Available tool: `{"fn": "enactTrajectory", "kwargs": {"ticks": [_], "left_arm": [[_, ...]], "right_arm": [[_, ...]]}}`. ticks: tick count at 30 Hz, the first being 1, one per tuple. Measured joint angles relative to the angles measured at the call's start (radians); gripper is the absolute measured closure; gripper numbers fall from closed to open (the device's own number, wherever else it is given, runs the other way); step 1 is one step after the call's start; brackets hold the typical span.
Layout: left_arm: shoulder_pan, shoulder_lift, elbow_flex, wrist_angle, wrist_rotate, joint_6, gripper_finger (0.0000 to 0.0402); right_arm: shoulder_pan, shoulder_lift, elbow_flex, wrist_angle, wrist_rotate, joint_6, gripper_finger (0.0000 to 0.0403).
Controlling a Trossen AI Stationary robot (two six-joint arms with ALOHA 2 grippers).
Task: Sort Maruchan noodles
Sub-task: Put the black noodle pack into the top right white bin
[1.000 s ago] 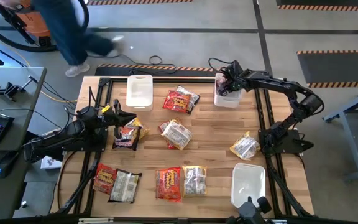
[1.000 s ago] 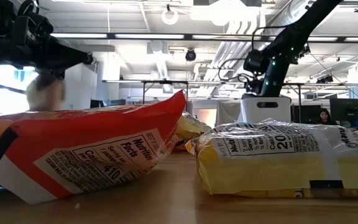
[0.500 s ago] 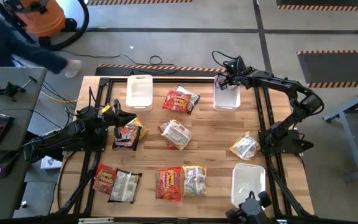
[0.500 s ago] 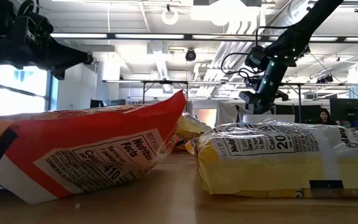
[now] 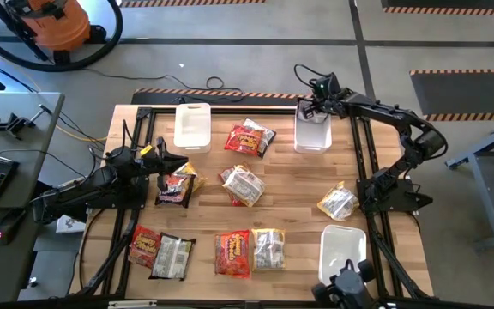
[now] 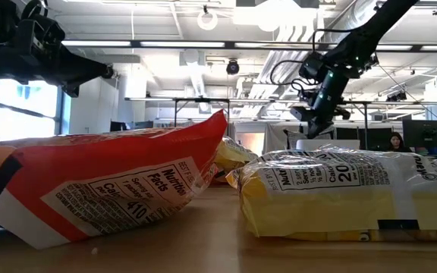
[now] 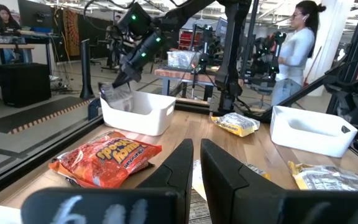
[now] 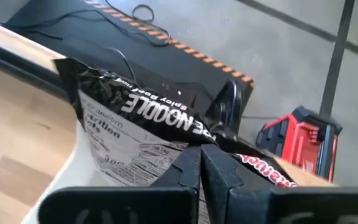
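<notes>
My right gripper (image 5: 306, 106) hangs over the far-right white bin (image 5: 314, 137), shut on a dark brown-silver noodle packet (image 8: 135, 134). The left wrist view shows that packet (image 7: 115, 94) under the gripper at the bin's (image 7: 138, 115) end. Several other Maruchan packets lie flat on the table: red-orange ones (image 5: 247, 137) (image 5: 232, 254), silver-white ones (image 5: 243, 185) (image 5: 171, 256), yellow ones (image 5: 337, 202) (image 5: 269, 249). My left gripper (image 5: 168, 165) waits shut at the table's left, level, beside a dark packet (image 5: 176, 187). My right gripper pinches the dark packet between its two fingers at one edge (image 8: 188, 144). The fingers slant down from the table's right side. The packet hangs below them over the bin's far end. I cannot tell whether its lower end touches the bin.
A second white bin (image 5: 192, 126) stands at the far left and a third (image 5: 343, 253) at the near right. Black frame rails (image 5: 363, 163) run along the table's sides. A red-orange packet (image 6: 105, 186) and a yellow one (image 6: 340, 193) lie close to the low camera.
My right gripper has gone a little up and toward the table's far edge with the dark packet, tipping less steeply; the packet stays over the far-right bin. A person beyond the far-left corner has walked out of view.
</notes>
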Motion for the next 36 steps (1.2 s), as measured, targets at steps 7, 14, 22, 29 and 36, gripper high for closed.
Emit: {"fn": "enactTrajectory", "kwargs": {"ticks": [7,14,22,29,36], "left_arm": [[0.0,0.0,0.0,0.0,0.0,0.0,0.0378],[0.0,0.0,0.0,0.0,0.0,0.0,0.0378],[0.0,0.0,0.0,0.0,0.0,0.0,0.0378],[0.0,0.0,0.0,0.0,0.0,0.0,0.0378],[0.0,0.0,0.0,0.0,0.0,0.0,0.0378]], "right_arm": [[-0.017,0.015,0.011,-0.002,-0.004,-0.024,0.0403],[-0.019,0.066,0.011,-0.002,-0.003,-0.02,0.0398],[-0.024,0.061,0.042,-0.071,0.004,-0.025,0.0336],[-0.028,0.061,0.166,-0.168,0.02,-0.053,0.0285],[-0.019,0.06,0.348,-0.447,-0.06,-0.14,0.0298]]}}
